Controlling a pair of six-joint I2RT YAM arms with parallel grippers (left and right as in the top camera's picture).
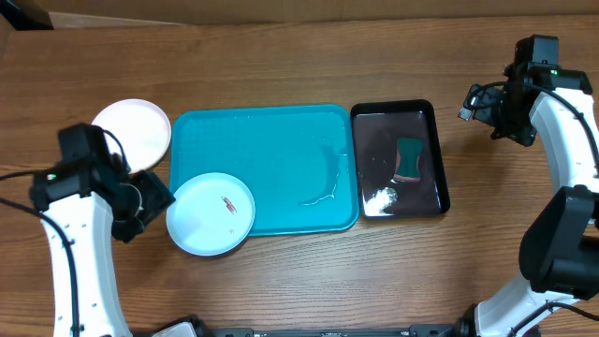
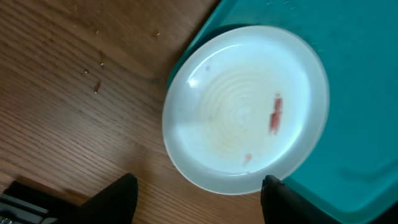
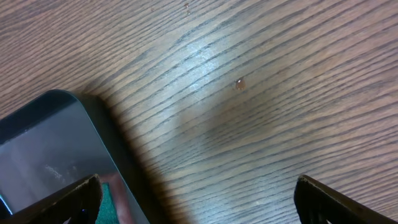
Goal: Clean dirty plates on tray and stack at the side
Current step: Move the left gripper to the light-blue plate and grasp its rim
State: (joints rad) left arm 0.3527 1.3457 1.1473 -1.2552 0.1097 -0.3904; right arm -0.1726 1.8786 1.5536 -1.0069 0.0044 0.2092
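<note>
Turquoise tray (image 1: 281, 150), red-smeared pale plate (image 1: 201, 232), white plate (image 1: 131, 131), black tray (image 1: 374, 150)

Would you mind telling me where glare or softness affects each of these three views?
Overhead: sharp and evenly lit, with reflections on the glossy black tray and a wet sheen on the turquoise tray. Left wrist: the smeared plate looks slightly soft, with the dark fingers blurred at the bottom edge. Right wrist: a bright glare patch washes the table.

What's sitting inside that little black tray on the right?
A green sponge lies in the black tray, with a small white foamy patch apart from it, toward the robot. The tray floor looks wet and glossy. Whatever is beneath the sponge is covered.
</note>
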